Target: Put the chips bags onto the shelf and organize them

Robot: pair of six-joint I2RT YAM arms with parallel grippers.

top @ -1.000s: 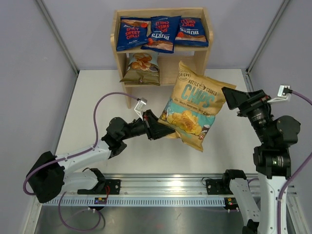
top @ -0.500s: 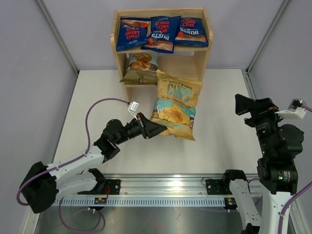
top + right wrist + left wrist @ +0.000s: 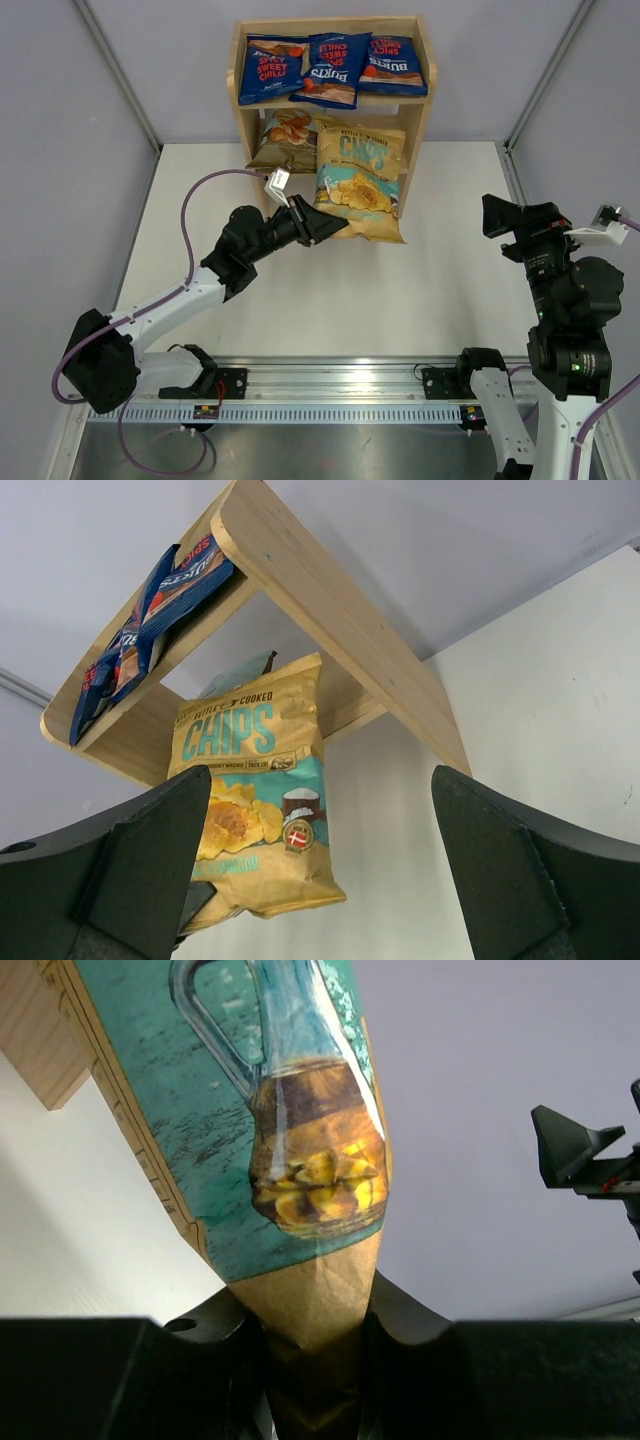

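Left gripper (image 3: 333, 226) pinches the tan Kettle Cooked Chips bag (image 3: 360, 180) by its bottom edge, the bag rising toward 1 o'clock against the shelf (image 3: 421, 80) lower tier, while right gripper (image 3: 492, 215) hangs wide open, well apart.

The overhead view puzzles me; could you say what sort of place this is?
Probably a lab robot test cell: plain grey panels wall in a white table, two arms are bolted to a metal rail, and a small wooden shelf holds chips bags.

Tan bag (image 3: 360, 180) blocks the shelf's (image 3: 330, 24) lower-right opening.
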